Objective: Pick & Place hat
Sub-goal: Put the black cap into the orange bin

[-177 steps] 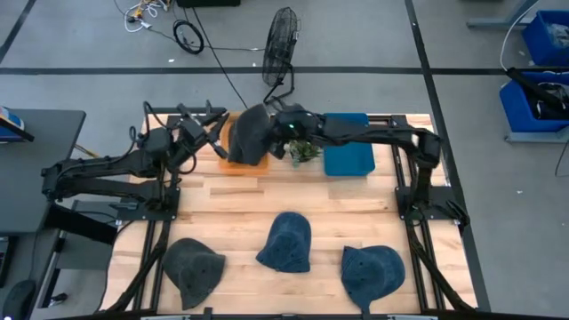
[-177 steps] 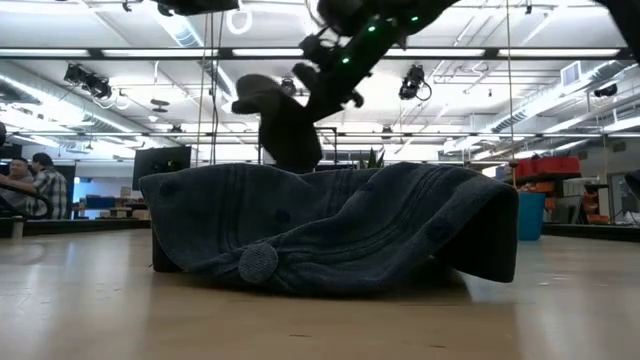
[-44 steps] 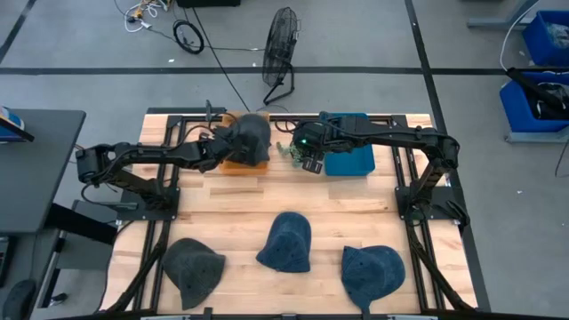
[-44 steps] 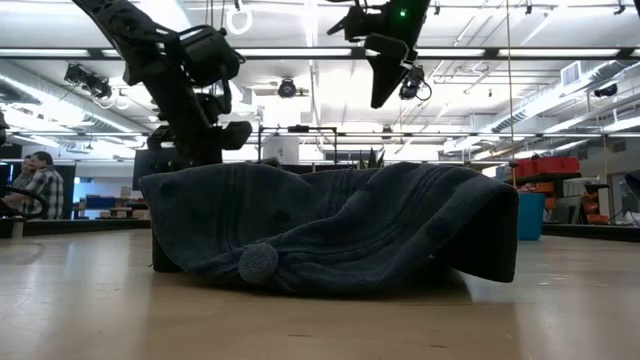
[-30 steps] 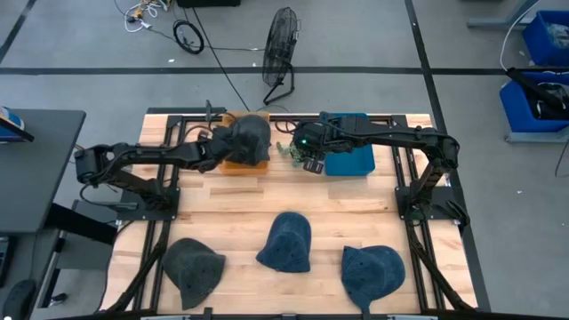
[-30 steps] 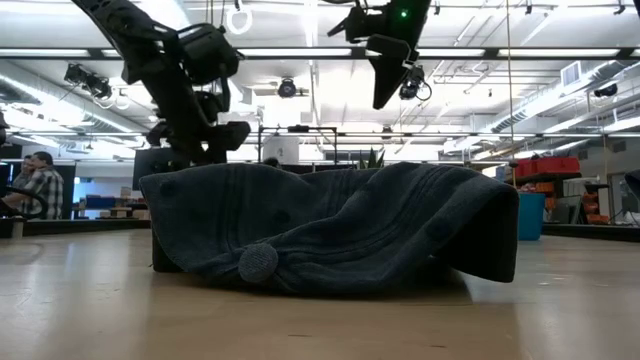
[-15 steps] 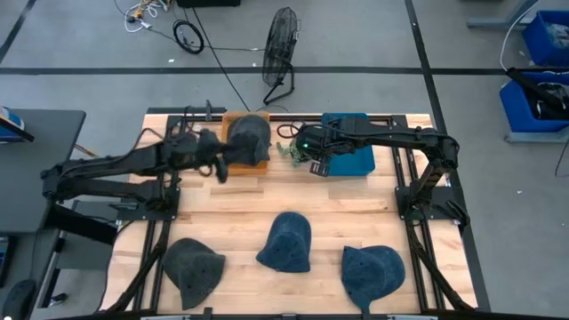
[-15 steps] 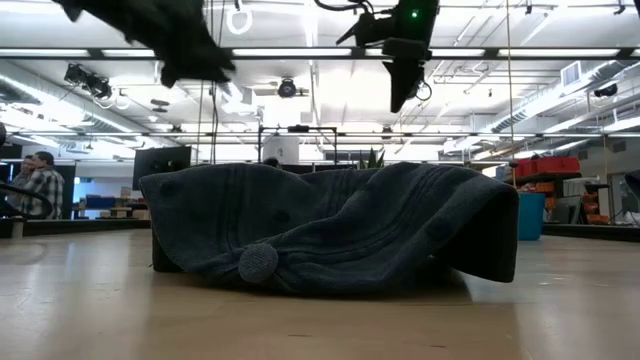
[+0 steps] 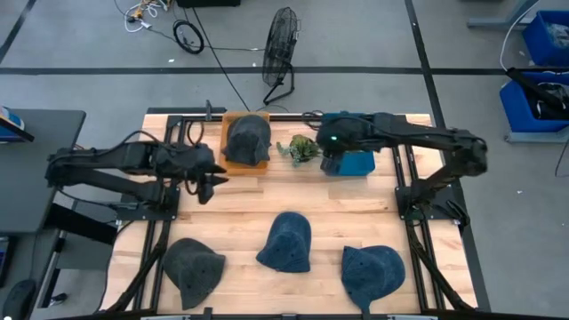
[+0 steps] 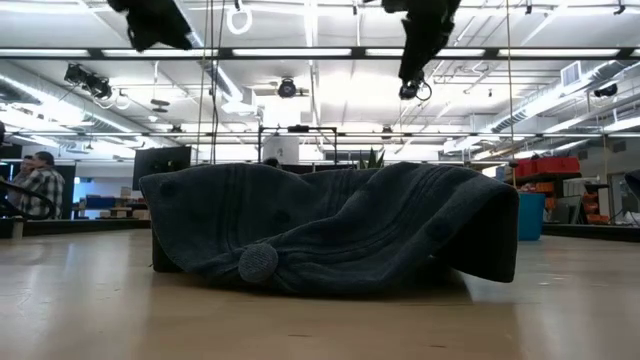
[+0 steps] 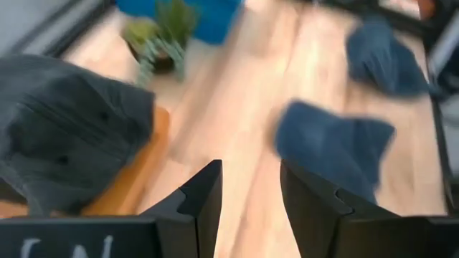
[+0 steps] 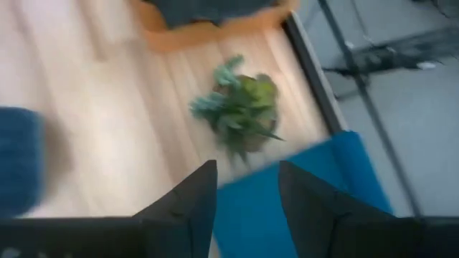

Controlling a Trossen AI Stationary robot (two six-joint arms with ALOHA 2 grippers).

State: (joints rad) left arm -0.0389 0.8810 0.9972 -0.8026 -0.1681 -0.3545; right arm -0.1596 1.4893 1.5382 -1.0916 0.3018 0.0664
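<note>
A dark grey hat (image 9: 247,138) lies on an orange tray (image 9: 229,162) at the table's far side; it also shows in the left wrist view (image 11: 64,143). My left gripper (image 9: 215,180) is open and empty, left of and nearer than the tray (image 11: 247,188), high in the low view (image 10: 150,20). My right gripper (image 9: 326,165) is open and empty above the left edge of a blue box (image 9: 354,162) (image 12: 247,188). Three more hats lie along the near edge: left (image 9: 194,267), middle (image 9: 286,242) and right (image 9: 373,271).
A small green potted plant (image 9: 300,148) stands between the orange tray and the blue box (image 12: 240,107). The middle hat fills the foreground of the low view (image 10: 330,225). Bare wood lies between the far row and the near hats. People sit in the room behind (image 10: 40,180).
My left gripper has drawn back from the hat on the orange tray, going down and toward the table's near side. The hat stays on the tray. My right gripper has risen and gone a little toward the table's right, to the blue box.
</note>
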